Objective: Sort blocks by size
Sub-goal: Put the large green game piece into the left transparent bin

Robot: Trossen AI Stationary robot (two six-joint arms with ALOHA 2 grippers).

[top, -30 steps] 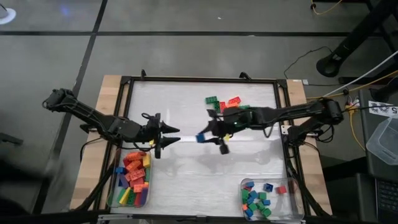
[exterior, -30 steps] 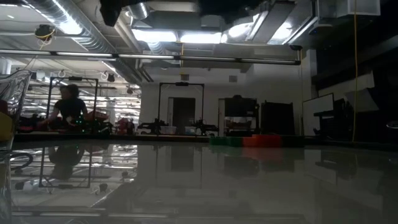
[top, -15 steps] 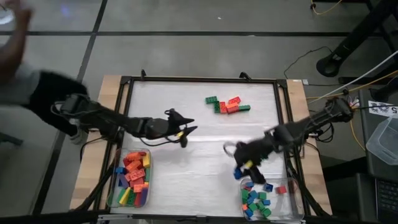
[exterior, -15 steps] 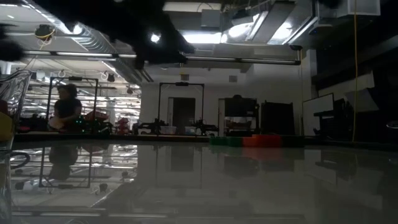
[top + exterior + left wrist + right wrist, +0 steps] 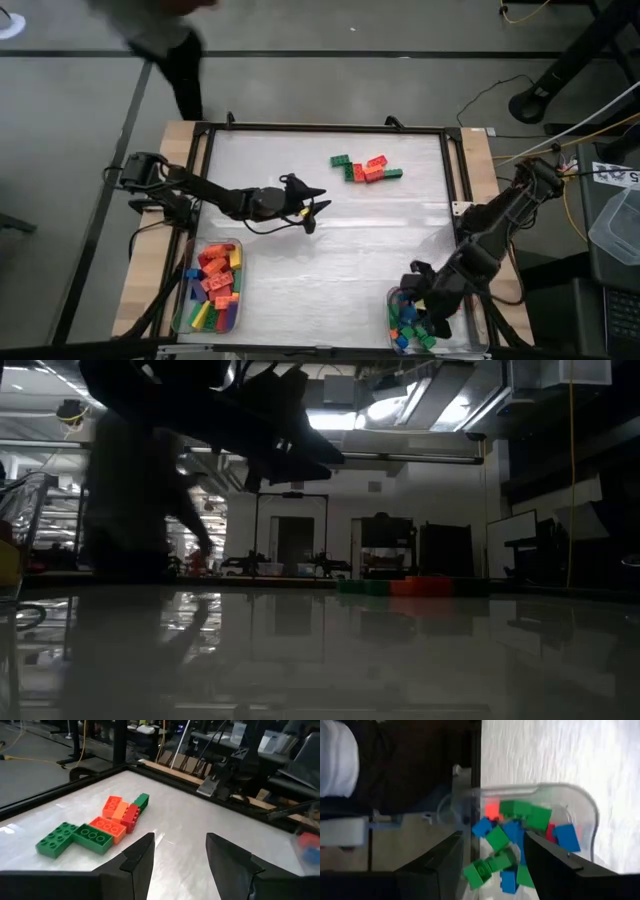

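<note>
I'm seeing my left gripper (image 5: 179, 854) hanging open and empty, facing past the loose blocks (image 5: 95, 827), right gripper (image 5: 492, 865) gaping over small blocks (image 5: 520, 837) in the tray (image 5: 585, 805), overhead hiding only the right gap.

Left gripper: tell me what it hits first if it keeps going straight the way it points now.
Probably the frame at the far side of the table. The left gripper, fingers open and empty, aims to the right of the loose blocks with bare tabletop ahead, though depth is hard to judge.
</note>
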